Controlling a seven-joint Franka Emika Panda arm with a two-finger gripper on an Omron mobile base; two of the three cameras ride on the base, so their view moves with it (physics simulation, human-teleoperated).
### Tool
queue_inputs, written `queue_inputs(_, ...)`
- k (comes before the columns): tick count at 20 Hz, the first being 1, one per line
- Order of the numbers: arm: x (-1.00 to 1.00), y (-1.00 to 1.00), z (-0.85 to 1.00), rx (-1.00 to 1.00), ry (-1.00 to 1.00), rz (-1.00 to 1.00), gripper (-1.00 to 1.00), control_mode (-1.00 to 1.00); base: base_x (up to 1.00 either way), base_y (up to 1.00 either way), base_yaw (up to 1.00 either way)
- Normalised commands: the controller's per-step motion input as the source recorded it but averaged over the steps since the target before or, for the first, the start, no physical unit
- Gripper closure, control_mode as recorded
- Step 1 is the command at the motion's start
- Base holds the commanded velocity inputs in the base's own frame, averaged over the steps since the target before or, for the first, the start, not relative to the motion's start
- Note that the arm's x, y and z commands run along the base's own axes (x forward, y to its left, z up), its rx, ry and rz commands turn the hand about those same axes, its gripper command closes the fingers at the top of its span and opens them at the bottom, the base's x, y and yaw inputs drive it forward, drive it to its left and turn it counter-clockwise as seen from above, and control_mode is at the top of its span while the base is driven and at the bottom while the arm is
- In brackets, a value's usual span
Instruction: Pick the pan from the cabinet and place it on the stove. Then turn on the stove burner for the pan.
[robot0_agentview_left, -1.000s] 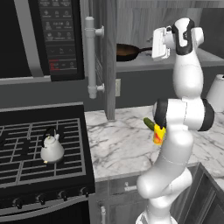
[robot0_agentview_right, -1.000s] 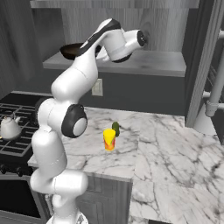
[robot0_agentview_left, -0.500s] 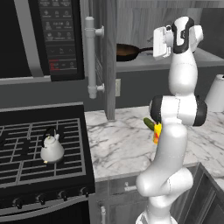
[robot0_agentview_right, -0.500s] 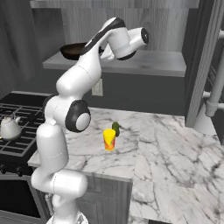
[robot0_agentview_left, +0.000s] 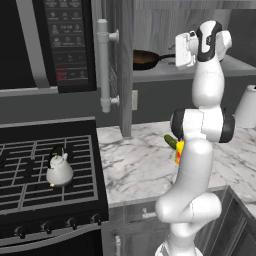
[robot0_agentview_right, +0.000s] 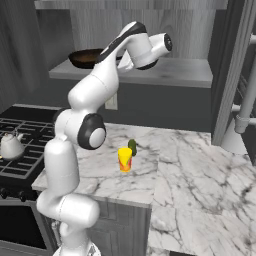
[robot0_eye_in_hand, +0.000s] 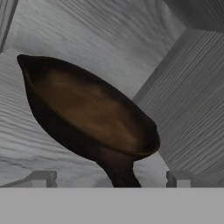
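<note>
The pan is a dark-brown skillet lying on the shelf of the open grey cabinet, with its thin black handle pointing right toward my hand. My gripper hovers level with that shelf, just off the handle's end. In the hand view the pan looms close and its handle runs down between my open fingertips; the gripper is not closed on it. The black stove sits low at the left, and the pan also shows on the shelf from the right.
A small white kettle stands on the stove grates. The black microwave hangs above the stove. The cabinet door's long bar handle juts out left of the pan. A yellow cup and a green cucumber are on the marble counter.
The arm's elbow has swung a little to the left and stands more upright. The hand stays in front of the pan's handle and the jaws remain open.
</note>
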Motion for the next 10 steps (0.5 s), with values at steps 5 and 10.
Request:
queue_inputs(5, 0.15, 0.0, -0.1, 0.0, 0.0, 0.0, -1.0, -1.0, 0.0, 0.0, 0.0)
queue_inputs(10, 0.17, 0.0, -0.13, 0.0, 0.0, 0.0, -1.0, -1.0, 0.0, 0.0, 0.0)
